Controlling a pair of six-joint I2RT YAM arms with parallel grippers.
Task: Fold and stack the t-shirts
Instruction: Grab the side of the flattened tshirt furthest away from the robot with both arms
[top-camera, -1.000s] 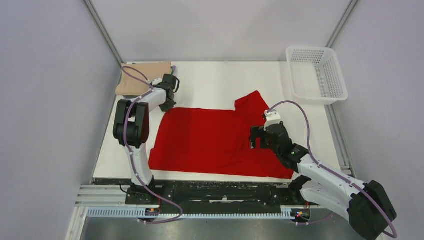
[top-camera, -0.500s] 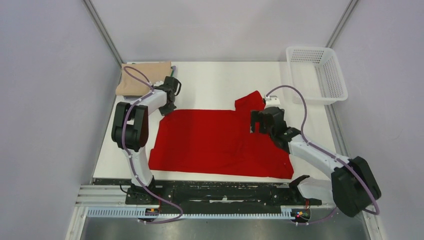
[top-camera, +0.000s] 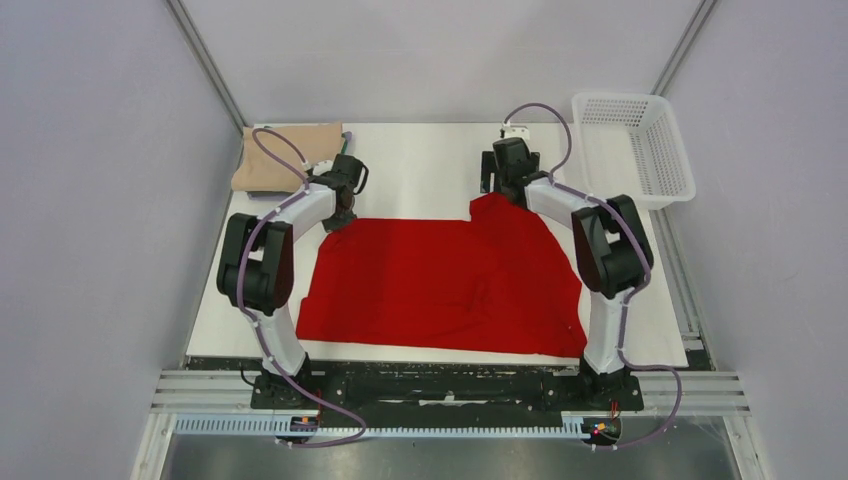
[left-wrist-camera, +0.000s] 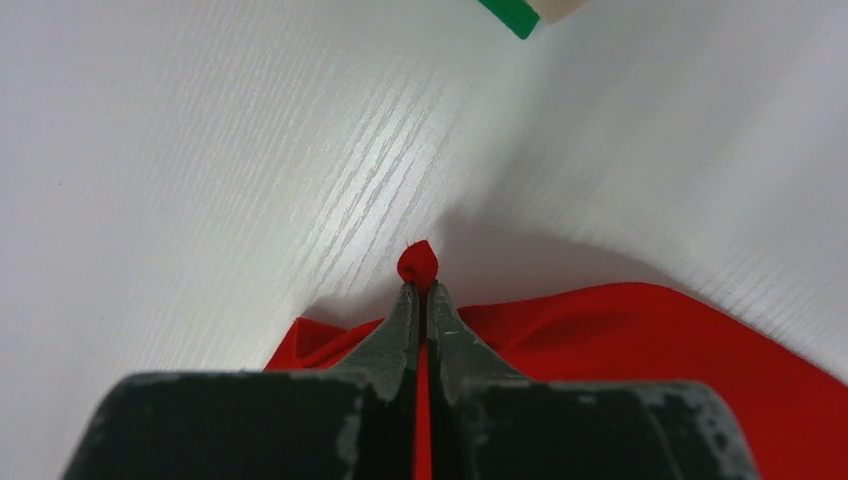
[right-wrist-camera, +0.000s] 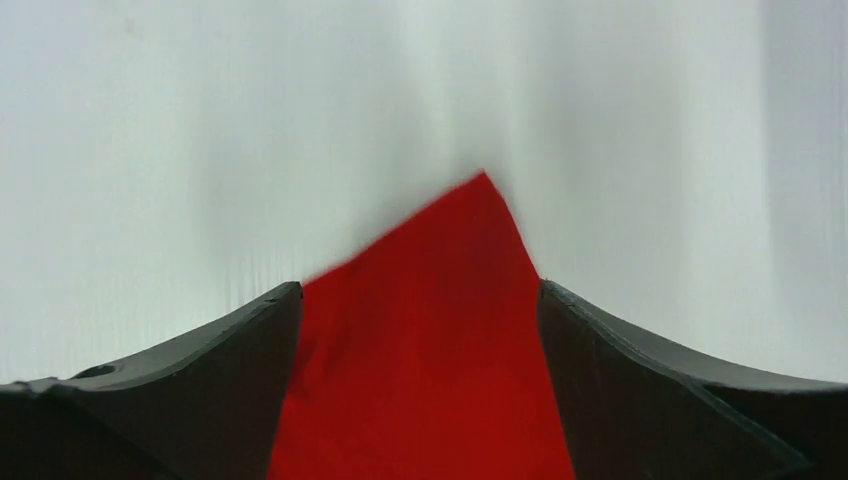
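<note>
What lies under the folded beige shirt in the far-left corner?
Only a sliver of green cloth shows at the right edge of the beige shirt, seemingly beneath it. The beige shirt hides the rest, so its extent cannot be told.

The white table (top-camera: 430, 160) has a faint wood grain; a red t-shirt (top-camera: 440, 285) lies spread across its middle, its hem close to the near edge and one sleeve pointing toward the far edge; a folded beige t-shirt (top-camera: 285, 155) sits in the far left corner, a green cloth edge (left-wrist-camera: 512, 12) showing beneath it; a white mesh basket (top-camera: 660, 160) stands at the far right corner.
</note>
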